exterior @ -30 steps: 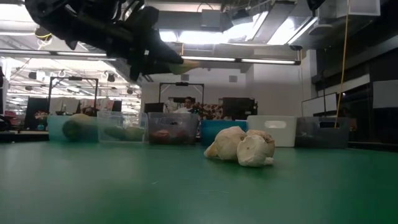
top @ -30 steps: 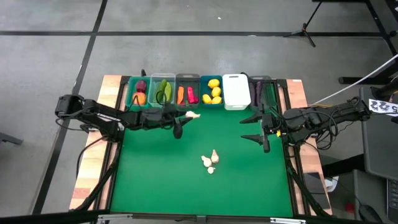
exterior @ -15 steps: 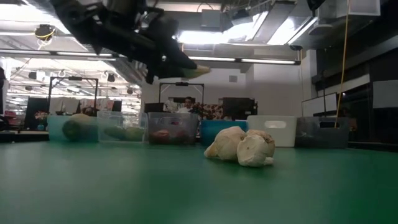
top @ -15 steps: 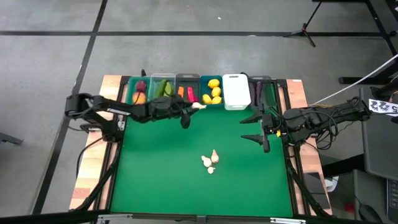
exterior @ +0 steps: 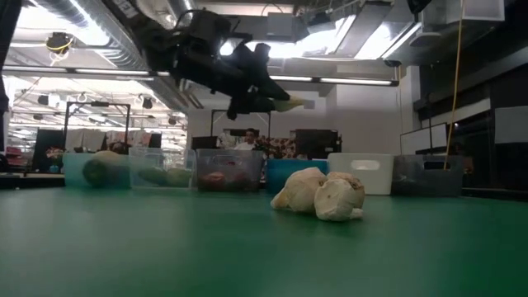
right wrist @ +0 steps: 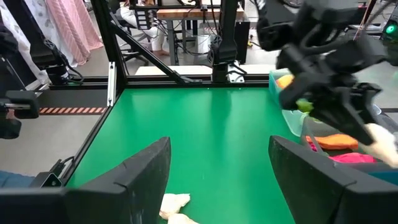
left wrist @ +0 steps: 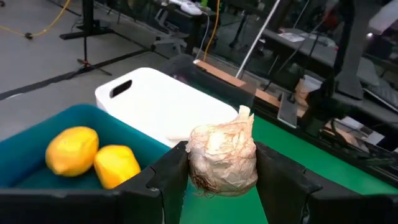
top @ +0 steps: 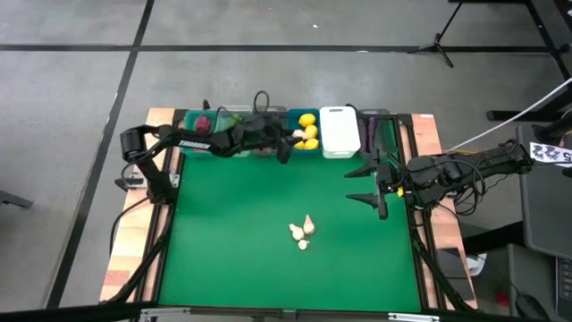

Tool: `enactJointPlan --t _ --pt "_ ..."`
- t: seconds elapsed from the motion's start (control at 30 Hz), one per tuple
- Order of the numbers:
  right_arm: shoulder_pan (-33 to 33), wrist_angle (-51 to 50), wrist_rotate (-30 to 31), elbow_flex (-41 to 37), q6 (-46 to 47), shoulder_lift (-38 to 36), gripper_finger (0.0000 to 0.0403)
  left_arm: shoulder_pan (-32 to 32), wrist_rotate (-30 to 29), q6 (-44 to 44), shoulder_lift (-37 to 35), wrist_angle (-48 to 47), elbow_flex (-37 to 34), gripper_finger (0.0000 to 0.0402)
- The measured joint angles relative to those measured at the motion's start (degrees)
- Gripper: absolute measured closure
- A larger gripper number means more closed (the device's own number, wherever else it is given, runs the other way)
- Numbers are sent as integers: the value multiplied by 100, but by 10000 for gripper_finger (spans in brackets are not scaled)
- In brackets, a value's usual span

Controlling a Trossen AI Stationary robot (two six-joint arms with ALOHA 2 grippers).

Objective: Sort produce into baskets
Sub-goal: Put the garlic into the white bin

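Note:
A whitish garlic bulb [left wrist: 221, 155] hangs in the air with my left gripper [top: 292, 137] shut on it, over the near rim of the blue basket [top: 306, 131], which holds yellow lemons [left wrist: 72, 149]. The white basket [left wrist: 163, 104] stands just beyond, toward the table's right. In the low view the bulb [exterior: 289, 104] hangs high above the row of baskets. Three more garlic bulbs [top: 302, 233] lie in a clump on the green mat. My right gripper [top: 372, 184] waits open at the right side, nothing between its fingers. My left gripper pinches the garlic bulb by its two round sides [left wrist: 194, 163], one finger on each side. The fingers [left wrist: 166, 182] come nearly level from the table's left, slanting slightly down. The bulb is lifted clear, its stem tip [left wrist: 244, 112] sticking out past the fingertips.
Six baskets stand in a row at the far edge: teal [top: 197, 127] with a beet and a round orange thing, clear [top: 231, 119] with cucumbers, grey [top: 268, 114], blue, white [top: 340, 131], dark [top: 376, 130]. The wide green mat [top: 232, 241] lies around the garlic clump.
My left gripper has swung toward the table's right and far edges, carrying the garlic bulb from in front of the grey basket to the blue basket's near rim, a little higher. It has stayed shut on the bulb. The clump on the mat has not moved.

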Motion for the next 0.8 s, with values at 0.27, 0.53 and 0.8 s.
enactJointPlan --t 0.27,0.53,0.8 --pt "0 -43 0 0 0 0 134 223 283 293 510 -1028 1106 238" --pt "1 -47 0 0 0 0 134 458 493 487 979 -1604 1957 238" --pt "2 -153 4 0 0 0 134 779 717 483 1261 -2064 2536 238"
